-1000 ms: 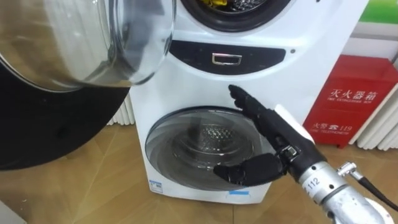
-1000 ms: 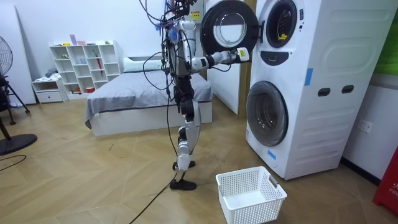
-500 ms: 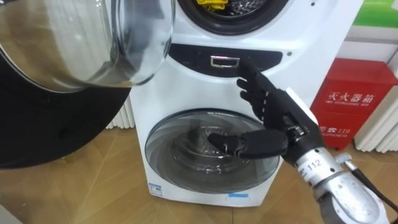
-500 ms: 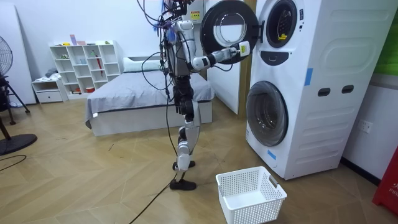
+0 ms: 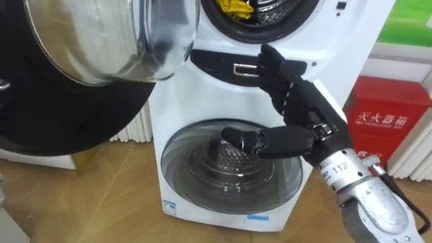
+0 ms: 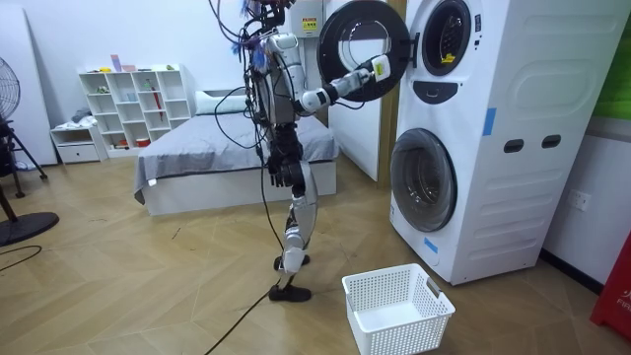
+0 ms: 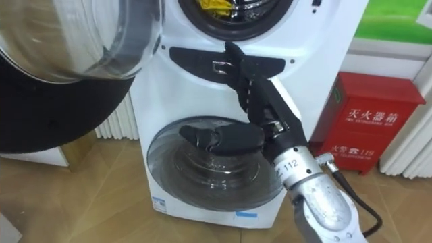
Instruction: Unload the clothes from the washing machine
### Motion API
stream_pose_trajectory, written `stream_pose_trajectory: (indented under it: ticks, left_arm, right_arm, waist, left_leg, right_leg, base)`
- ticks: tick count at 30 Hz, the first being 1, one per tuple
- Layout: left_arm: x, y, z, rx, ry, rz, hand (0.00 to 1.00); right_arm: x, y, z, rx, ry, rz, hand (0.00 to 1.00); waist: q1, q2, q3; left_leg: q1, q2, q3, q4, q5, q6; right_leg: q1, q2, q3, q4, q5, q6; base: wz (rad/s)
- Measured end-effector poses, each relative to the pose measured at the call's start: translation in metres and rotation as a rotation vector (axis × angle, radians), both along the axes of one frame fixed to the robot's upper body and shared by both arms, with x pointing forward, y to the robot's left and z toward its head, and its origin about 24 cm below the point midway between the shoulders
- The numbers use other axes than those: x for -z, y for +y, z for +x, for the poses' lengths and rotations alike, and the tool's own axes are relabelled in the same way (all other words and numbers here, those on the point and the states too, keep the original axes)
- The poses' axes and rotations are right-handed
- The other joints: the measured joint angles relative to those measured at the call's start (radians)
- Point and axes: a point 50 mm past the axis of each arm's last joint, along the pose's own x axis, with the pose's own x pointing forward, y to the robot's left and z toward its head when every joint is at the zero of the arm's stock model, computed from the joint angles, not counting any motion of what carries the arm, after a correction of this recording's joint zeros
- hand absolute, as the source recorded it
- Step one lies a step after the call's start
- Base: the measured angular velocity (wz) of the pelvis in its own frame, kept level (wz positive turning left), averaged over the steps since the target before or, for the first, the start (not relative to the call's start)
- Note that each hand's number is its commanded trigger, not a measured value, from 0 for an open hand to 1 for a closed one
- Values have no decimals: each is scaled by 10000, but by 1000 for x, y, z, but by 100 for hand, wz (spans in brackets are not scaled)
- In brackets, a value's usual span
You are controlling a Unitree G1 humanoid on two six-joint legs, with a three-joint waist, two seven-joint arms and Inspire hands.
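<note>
Clothes (image 5: 235, 7) lie untouched in the open upper drum (image 5: 280, 8), right hand (image 5: 297, 108) hovering just below, fingers spread and empty, basket (image 6: 394, 335) unfilled.

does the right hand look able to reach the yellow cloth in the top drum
Probably yes: the top door hangs open off to the left, and the open right hand sits just below the drum mouth with nothing between it and the yellow cloth.

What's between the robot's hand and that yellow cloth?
Left eye view: only the upper drum's dark rim lies between the right hand and the yellow cloth.
</note>
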Motion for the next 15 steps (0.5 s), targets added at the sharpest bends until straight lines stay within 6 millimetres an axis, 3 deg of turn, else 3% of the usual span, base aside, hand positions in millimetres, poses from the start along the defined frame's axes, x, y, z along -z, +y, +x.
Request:
stream_pose_trajectory:
  ticks: [1, 2, 3, 5, 7, 8, 10, 11, 12, 13, 14, 15]
  left_arm:
    - [0, -1, -1, -10, 25, -42, 0]
    - [0, 0, -7, -81, 139, -46, 0]
    - [-1, 1, -14, -231, 279, -17, 0]
    - [-1, 2, -14, -330, 248, -17, 0]
    - [-1, 2, -4, -284, -86, -160, 0]
    - [-1, 2, 0, -323, -201, -159, 0]
    - [-1, 2, 13, -412, -571, -192, 0]
    - [-1, 4, 18, -585, -822, -162, 0]
    - [-3, 9, 29, -474, -1126, -10, 0]
    - [-5, 14, 38, -378, -1375, 195, 0]
    - [-6, 16, 42, -334, -1503, 290, 0]
    - [-7, 19, 51, -234, -1766, 479, 0]
  right_arm:
    - [0, -1, 2, 91, 20, -28, 0]
    - [2, -2, 3, 224, 105, -16, 0]
    - [1, -2, 3, 216, 87, 14, 0]
    - [-2, -1, 1, 193, -77, 43, 0]
    - [0, -2, 0, 242, -19, -38, 0]
    - [1, -3, 0, 294, 5, -113, 0]
    - [1, -3, 0, 365, -6, -218, 0]
    - [1, -4, 0, 445, -31, -250, 0]
    - [1, -4, 0, 610, -104, -452, 0]
    - [2, -5, 0, 703, -87, -450, 0]
    - [3, -6, 1, 750, -48, -442, 0]
    - [6, -7, 1, 848, 59, -438, 0]
  waist:
    - [25, -20, 18]
    - [274, 31, -16]
    - [357, 3, -103]
    - [253, -116, -169]
    - [183, -164, -190]
    - [172, -160, -187]
    - [12, -28, -99]
    - [-62, 81, -67]
    - [-160, 40, -3]
    - [-192, 2, 62]
    - [-204, 6, 62]
    - [-235, 57, 67]
  left_leg:
    - [-221, -5, -11, -423, 107, -29]
    - [-549, 79, 66, -761, 869, 38]
    - [-661, 88, 104, -957, 1315, 127]
    - [-588, -132, 215, -1070, 1572, 434]
    - [-434, -466, 326, -964, 1314, 677]
    - [-349, -522, 418, -972, 1235, 724]
    - [-118, -721, 554, -966, 1000, 884]
    - [47, -847, 566, -1058, 916, 1006]
    - [287, -1000, 757, -1187, 846, 1117]
    - [528, -1137, 806, -1236, 760, 1242]
    - [646, -1173, 776, -1276, 700, 1279]
    - [975, -1201, 682, -1453, 601, 1341]
  right_leg:
    - [20, -6, 16, -16, -24, 37]
    - [38, -46, 111, -57, -130, 210]
    - [84, -112, 162, -93, -233, 370]
    - [117, -254, 244, -184, -221, 573]
    - [371, -602, 218, -246, -176, 695]
    - [404, -688, 215, -174, -204, 745]
    - [316, -990, 249, 745, -282, 880]
    - [-69, -1226, 323, 1818, -290, 894]
    - [-502, -1517, 465, 2962, -229, 993]
    - [-808, -1699, 615, 3866, 9, 1142]
    - [-903, -1766, 627, 4221, 221, 1177]
    - [-1189, -1820, 654, 4860, 750, 1133]
  base:
    - [-23]
    - [-40]
    - [-35]
    - [0]
    - [3]
    - [-3]
    - [8]
    - [13]
    - [13]
    - [7]
    - [5]
    - [5]
